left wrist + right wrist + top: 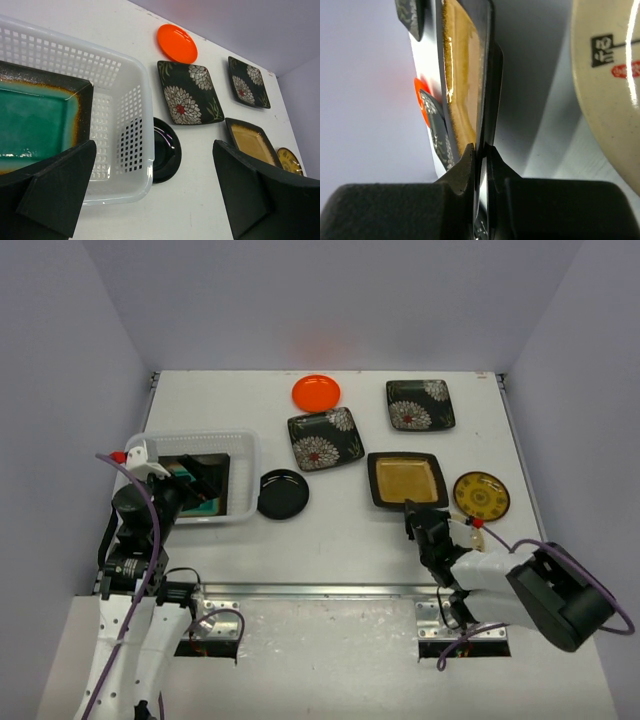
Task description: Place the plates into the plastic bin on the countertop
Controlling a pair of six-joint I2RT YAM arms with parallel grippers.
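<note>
Grip check, right gripper (481,150): jaws pressed together on the near rim of the amber square plate with a dark rim (405,478), one fingertip on the glazed face and the other on the underside. Whether the plate is clear of the surface I cannot tell. Left gripper (197,483): fingers spread wide apart, holding nothing, hanging over the shallow translucent white perforated plastic bin (142,95). A teal square plate with a dark rim (30,125) lies inside the bin. The bin sits at the left of the flat white countertop (340,540), and a metal rail (320,590) runs along the countertop's near edge. A glossy black round plate (283,494) lies just beside the bin's right wall; contact uncertain. A yellow patterned round plate (481,495) lies just right of the amber one, close to the right gripper. Farther back are two black floral square plates, apart from each other: one at centre, turned askew (324,438), and one farther back to the right (420,404). An orange round plate (316,392) lies farthest back, near the far edge, just behind the centre floral plate. Plain pale grey walls (330,300) enclose the countertop on three sides.
</note>
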